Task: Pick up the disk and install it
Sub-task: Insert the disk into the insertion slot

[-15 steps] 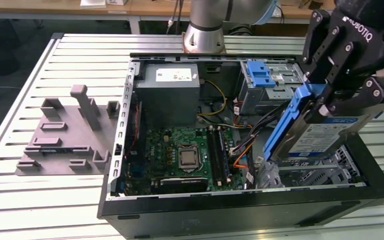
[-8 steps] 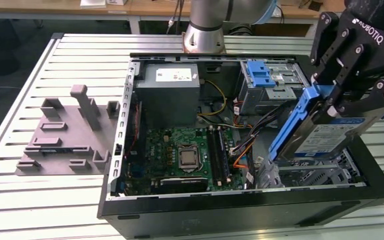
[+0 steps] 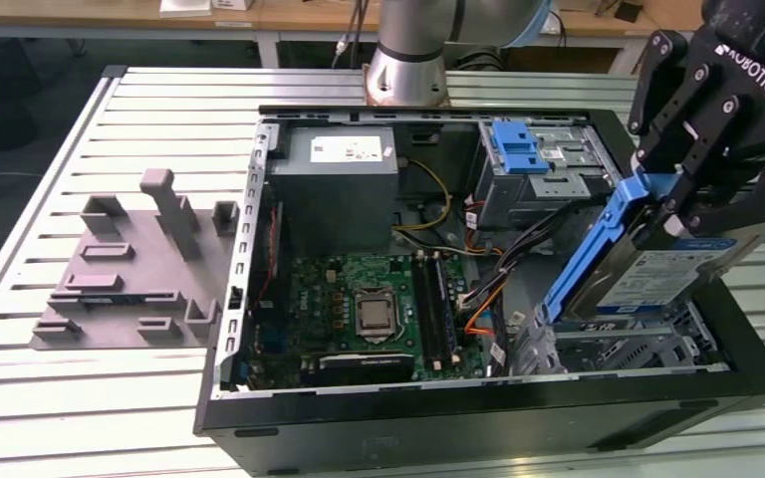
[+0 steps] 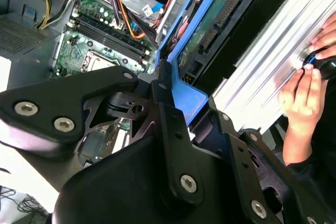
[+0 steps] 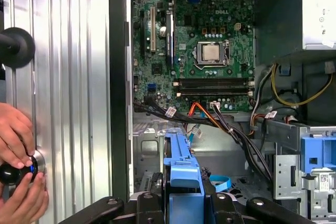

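hand (image 3: 681, 214) clamped on disk (image 3: 651, 281) top edge; disk tilted over open computer case (image 3: 489, 396)

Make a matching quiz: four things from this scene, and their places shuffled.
1. silver hard drive in a blue plastic frame
2. grey slotted plastic stand
3. blue plastic latch piece
4. green motherboard

A. on the ribbed metal table
B. atop the metal drive bay
C. flat inside the black computer case
D. clamped, tilted, in the black gripper

Pairs: 1-D, 2-A, 3-B, 4-C
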Tool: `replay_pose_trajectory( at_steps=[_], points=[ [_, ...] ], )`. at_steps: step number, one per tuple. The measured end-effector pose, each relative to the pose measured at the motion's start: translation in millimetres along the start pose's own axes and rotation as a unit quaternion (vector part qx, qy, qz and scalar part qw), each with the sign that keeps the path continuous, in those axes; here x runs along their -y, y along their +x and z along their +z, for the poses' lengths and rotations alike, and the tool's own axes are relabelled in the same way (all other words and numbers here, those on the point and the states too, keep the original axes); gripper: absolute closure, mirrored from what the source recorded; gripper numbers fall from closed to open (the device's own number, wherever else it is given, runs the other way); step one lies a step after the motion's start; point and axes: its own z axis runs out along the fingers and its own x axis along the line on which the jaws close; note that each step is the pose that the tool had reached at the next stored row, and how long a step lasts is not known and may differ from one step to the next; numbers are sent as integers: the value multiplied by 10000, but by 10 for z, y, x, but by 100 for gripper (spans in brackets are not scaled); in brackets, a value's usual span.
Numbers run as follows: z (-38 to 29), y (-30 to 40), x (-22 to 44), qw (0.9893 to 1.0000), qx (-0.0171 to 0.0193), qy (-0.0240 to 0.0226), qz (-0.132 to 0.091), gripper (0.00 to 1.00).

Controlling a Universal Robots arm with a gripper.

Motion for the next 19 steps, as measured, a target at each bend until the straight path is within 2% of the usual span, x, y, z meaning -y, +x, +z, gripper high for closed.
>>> replay_pose_trajectory(
  at_steps=[19],
  points=[
    [111, -10, 33, 10000, 7, 0, 0, 64]
  ],
)
